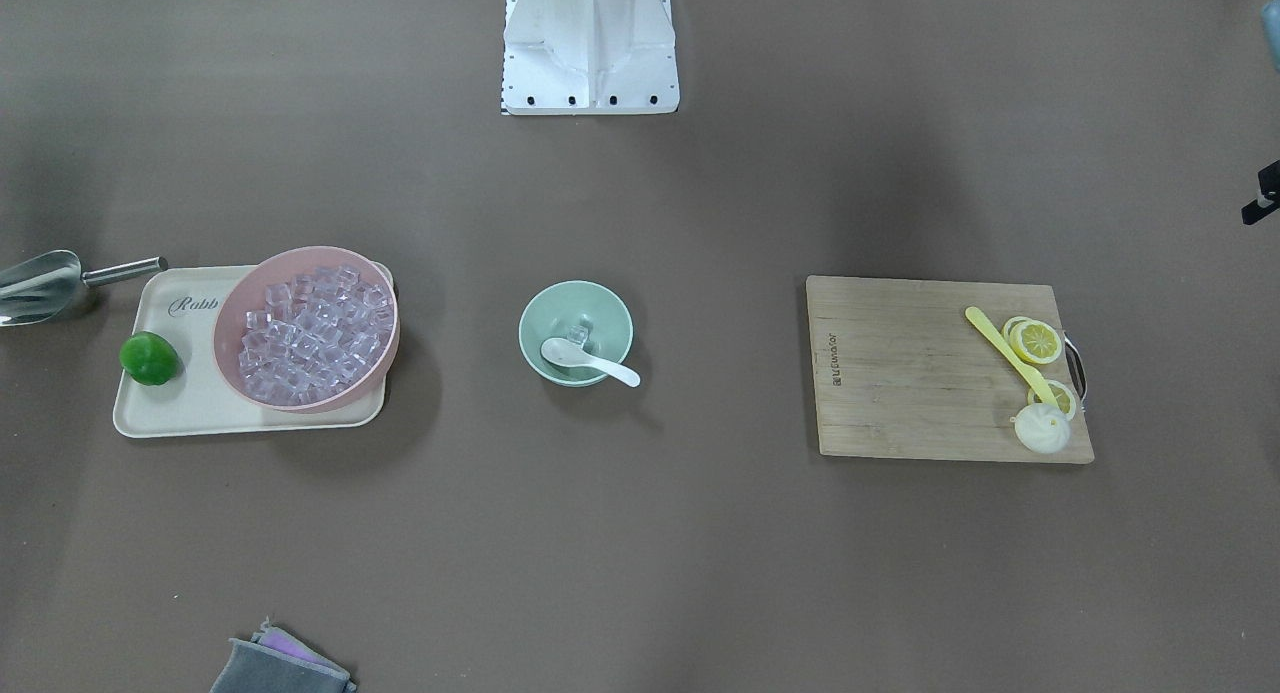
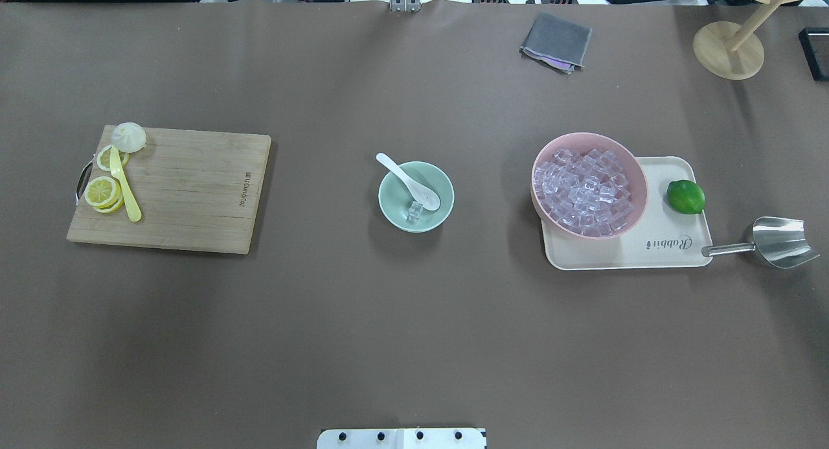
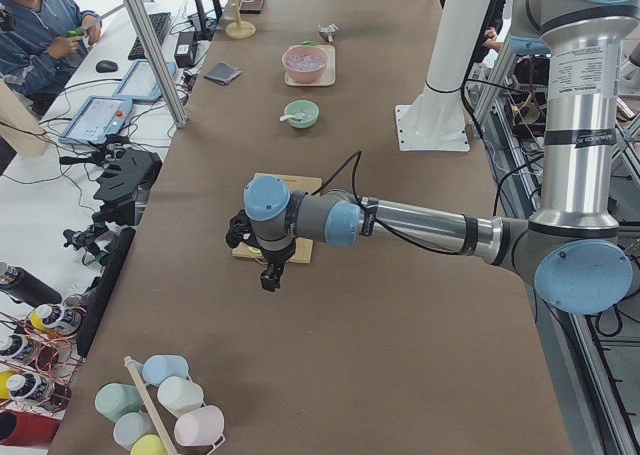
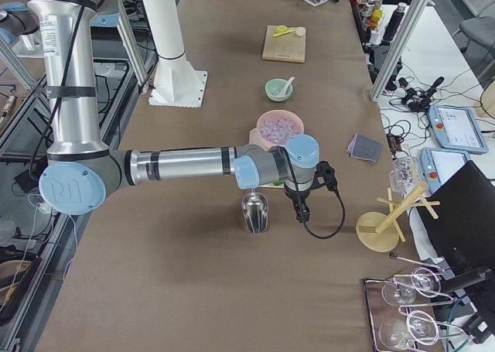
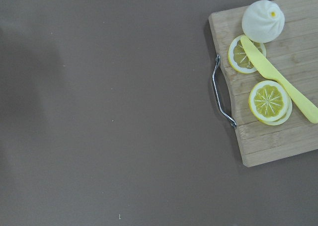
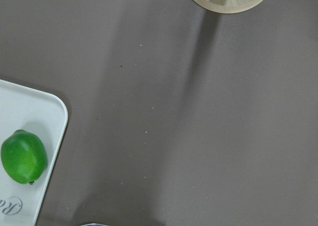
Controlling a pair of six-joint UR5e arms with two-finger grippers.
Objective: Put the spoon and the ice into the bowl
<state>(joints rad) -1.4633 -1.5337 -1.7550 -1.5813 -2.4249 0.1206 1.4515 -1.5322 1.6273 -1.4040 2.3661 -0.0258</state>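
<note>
**A:** Figure 1, hazards. Where do the task's things lie?

**B:** I read the spoon [image 2: 408, 180] as lying in the bowl [image 2: 394, 201]. Its scoop is down on the bowl's inside and its handle leans out over the far rim. One piece of ice [image 2: 415, 210] sits on the bottom, just beside the scoop. In my judgement the task looks complete.

**A:** What could go wrong from here?

**B:** The handle projects past the rim. If I passed low over the middle I could catch it. That would lever the spoon out or tip the light bowl, and the ice would slide away. The right arm [image 4: 186, 166] hangs close to the steel scoop [image 2: 780, 241], whose handle meets a corner of the tray [image 2: 673, 241]. A careless descent there could knock the scoop into the tray and jolt the pink bowl [image 2: 583, 136], which is heaped with cubes.

**A:** State of the jaws?

**B:** I cannot tell for either arm. Each set of jaws shows only in a side view, and the wrist cameras show no fingers. The left arm [image 3: 400, 220] hangs just off the handled end of the cutting board [image 2: 188, 190].

**A:** Edges and open room?

**B:** The bowl stands alone in the middle, well apart from board and tray. Wide bare surface lies on both sides and toward the robot. A lime [image 2: 685, 197] sits near the tray's outer edge, and a folded cloth [image 2: 556, 42] lies near the far edge.
</note>
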